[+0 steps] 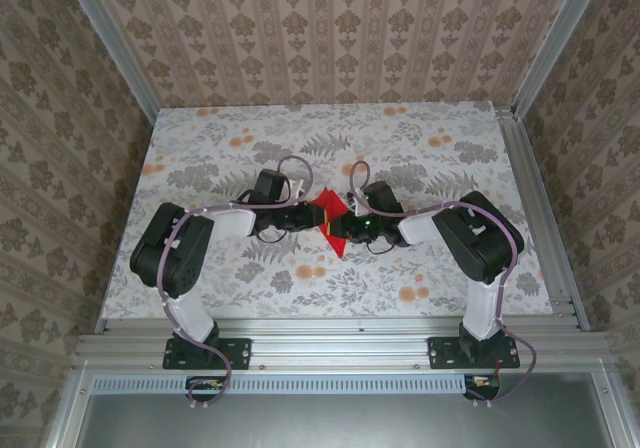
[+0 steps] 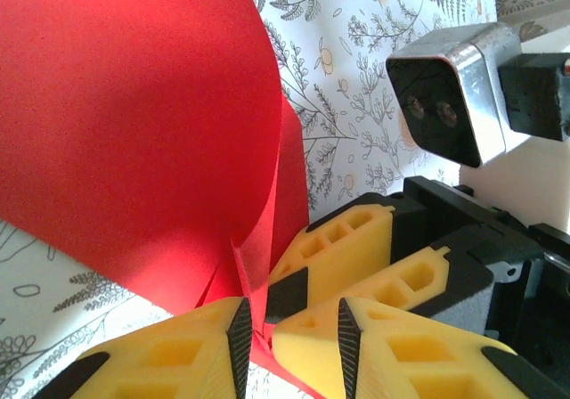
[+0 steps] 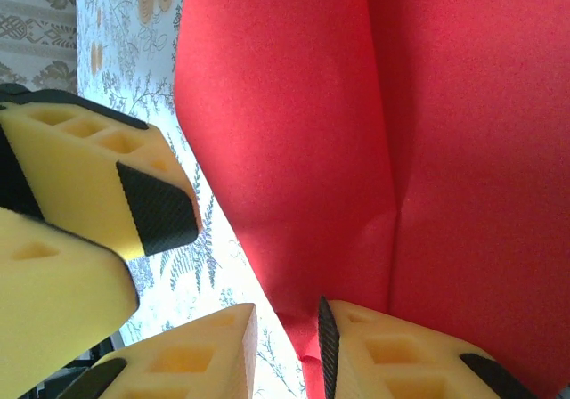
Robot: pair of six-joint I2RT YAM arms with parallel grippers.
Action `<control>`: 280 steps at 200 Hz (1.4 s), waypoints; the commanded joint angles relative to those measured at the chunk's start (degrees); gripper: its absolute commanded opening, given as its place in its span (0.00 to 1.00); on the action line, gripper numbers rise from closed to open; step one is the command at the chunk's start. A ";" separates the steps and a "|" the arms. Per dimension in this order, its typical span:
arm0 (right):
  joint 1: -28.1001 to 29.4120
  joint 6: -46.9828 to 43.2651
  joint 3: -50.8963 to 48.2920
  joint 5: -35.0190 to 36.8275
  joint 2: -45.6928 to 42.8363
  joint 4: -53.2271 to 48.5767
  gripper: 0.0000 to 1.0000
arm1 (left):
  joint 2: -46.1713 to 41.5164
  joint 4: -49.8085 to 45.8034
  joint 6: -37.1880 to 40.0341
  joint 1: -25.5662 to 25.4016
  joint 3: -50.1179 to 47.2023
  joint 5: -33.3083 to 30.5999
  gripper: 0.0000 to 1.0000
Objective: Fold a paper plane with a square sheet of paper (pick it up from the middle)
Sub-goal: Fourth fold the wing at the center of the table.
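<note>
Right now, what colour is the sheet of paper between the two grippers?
Plain bright red sheet of paper; clearest in the left wrist view.

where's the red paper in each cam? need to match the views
Top external: red paper, small, at picture centre, mid-table.
Left wrist: large, creased, upper left, narrowing down to bottom centre.
Right wrist: large, across the right side from top to bottom.
Shared landmark: floral table cover, seen at upper right in the left wrist view and upper left in the right wrist view.
</note>
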 commanded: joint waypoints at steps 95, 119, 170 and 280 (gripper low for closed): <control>1.09 -2.21 -0.24 2.42 3.04 -7.89 0.29 | 5.89 -0.26 0.21 -0.06 4.75 1.00 0.32; 1.18 -2.24 -0.39 2.44 2.87 -8.02 0.29 | 6.59 -0.46 0.31 -0.32 5.06 0.94 0.25; 1.10 -2.27 -1.07 2.77 2.16 -7.92 0.29 | 5.92 -3.52 2.35 -0.32 4.61 -0.21 0.08; 1.00 -1.94 -2.23 2.40 -0.23 -5.50 0.34 | 6.41 -8.16 6.83 -0.23 3.92 -4.07 0.04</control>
